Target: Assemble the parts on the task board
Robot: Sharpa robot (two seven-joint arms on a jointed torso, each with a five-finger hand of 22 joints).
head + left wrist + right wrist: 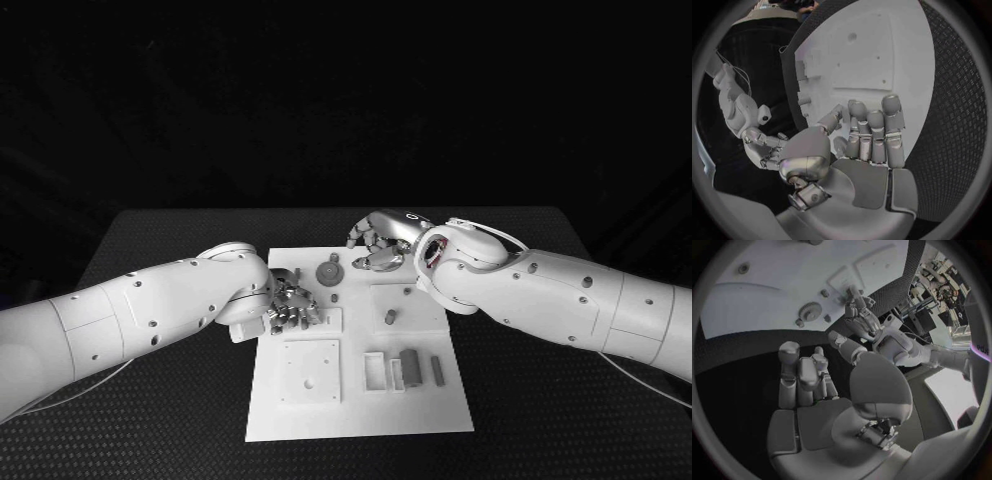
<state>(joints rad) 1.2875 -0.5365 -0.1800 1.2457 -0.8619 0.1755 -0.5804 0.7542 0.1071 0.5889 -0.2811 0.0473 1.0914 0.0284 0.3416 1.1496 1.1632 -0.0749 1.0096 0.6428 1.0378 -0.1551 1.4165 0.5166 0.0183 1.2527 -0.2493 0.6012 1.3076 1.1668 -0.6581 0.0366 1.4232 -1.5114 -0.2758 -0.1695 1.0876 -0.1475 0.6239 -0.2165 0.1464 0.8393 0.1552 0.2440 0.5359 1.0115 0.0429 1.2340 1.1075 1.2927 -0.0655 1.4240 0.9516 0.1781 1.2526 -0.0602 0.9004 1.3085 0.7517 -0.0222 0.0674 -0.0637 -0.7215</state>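
The white task board (361, 410) lies in the middle of the table. A grey gear (329, 272) sits on its far part, also seen as the gear (807, 312). A small peg (389, 317) stands mid-board. Two dark bars (411, 365) lie beside a white frame (375, 370) at the near right. My left hand (289, 306) hovers over the board's left edge, fingers mostly closed and likely holding something small. My right hand (381, 241) is at the board's far edge, just right of the gear, palm bare (811, 390).
A square white plate (310, 372) with holes lies on the board's near left. Small pegs (803, 98) stand along the board's edge (873, 50) ahead of the left hand. Black table (173, 240) surrounds the board on all sides.
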